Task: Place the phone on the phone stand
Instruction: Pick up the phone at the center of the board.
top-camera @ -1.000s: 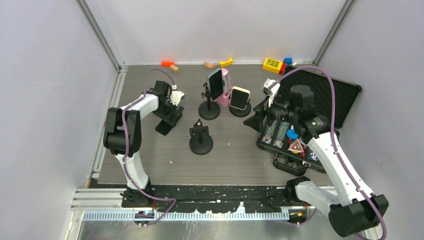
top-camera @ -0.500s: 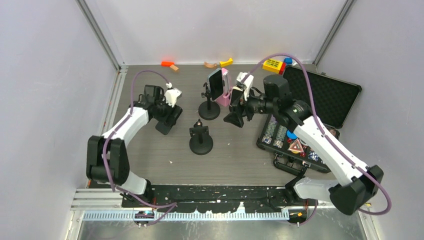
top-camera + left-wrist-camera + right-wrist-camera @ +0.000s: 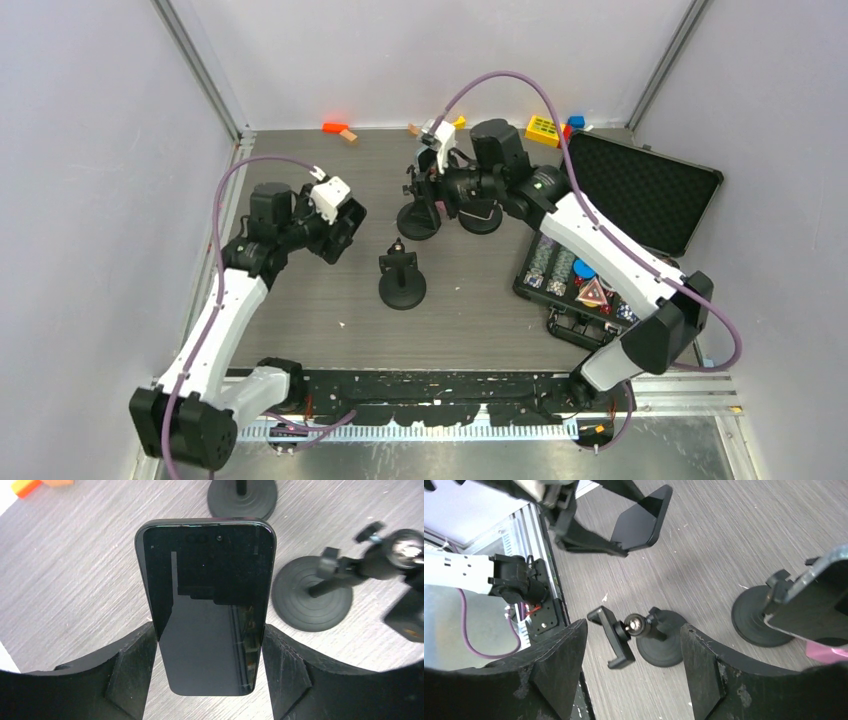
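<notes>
The phone (image 3: 207, 605) was clamped at its long edges by the left gripper (image 3: 208, 645) (rigid, glassy, judged slippery). The right gripper (image 3: 631, 627) was seen apart, empty.

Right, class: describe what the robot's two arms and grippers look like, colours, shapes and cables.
The left arm and right arm have white links and black joints. A purple cable runs along each. The left gripper and right gripper each have two black, wedge-shaped fingers.

Two white-and-black jointed arms (image 3: 212, 325), each with a looping purple cable (image 3: 500, 75) and black wedge-shaped pincer fingers (image 3: 132, 672).
</notes>
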Robot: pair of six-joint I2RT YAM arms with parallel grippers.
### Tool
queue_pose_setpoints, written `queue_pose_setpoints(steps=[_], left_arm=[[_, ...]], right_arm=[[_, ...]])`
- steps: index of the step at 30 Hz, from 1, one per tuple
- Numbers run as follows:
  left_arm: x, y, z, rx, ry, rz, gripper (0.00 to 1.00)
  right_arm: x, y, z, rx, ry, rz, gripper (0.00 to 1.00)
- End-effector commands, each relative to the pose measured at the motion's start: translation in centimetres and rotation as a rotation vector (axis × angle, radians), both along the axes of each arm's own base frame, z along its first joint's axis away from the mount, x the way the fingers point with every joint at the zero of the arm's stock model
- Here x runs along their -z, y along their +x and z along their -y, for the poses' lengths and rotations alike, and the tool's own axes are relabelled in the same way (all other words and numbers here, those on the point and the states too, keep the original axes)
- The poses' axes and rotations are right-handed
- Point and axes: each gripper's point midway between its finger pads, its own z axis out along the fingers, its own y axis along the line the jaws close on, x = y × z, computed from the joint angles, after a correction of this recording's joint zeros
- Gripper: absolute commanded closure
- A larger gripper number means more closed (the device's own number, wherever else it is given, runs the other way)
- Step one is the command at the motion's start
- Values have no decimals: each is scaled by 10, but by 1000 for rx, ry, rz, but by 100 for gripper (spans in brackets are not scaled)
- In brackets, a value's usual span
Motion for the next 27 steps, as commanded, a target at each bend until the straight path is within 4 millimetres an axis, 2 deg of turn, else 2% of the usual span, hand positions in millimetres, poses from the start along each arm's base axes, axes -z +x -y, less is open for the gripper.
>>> queue_pose_setpoints(steps=[1,2,3,7,11,18,23,27], left_arm=[[-44,-21,16,96,-50,92,100],[-49,-26,18,107,-55,97,100],[-53,-31,20,118,-60,95,100],[-65,-43,26,147,-61,110,100],[-72,-51,29,153,-47,133,100],[-81,-58,31,158,-39,152,100],[-87,-58,31,155,-36,167,100],[-88,-57,31,149,-23,176,100]], right_arm=[[-24,-1,-24,-16,69,-64,27],[-19,1,-29,-23,65,-82,27],[-26,0,-34,-27,77,-85,27],[-26,2,-52,-21,71,-122,27],[-14,13,-67,25,43,-153,26],[-2,7,-90,-6,30,-210,26],[15,1,-103,-29,15,-266,30],[20,-7,-113,-76,36,-325,38]])
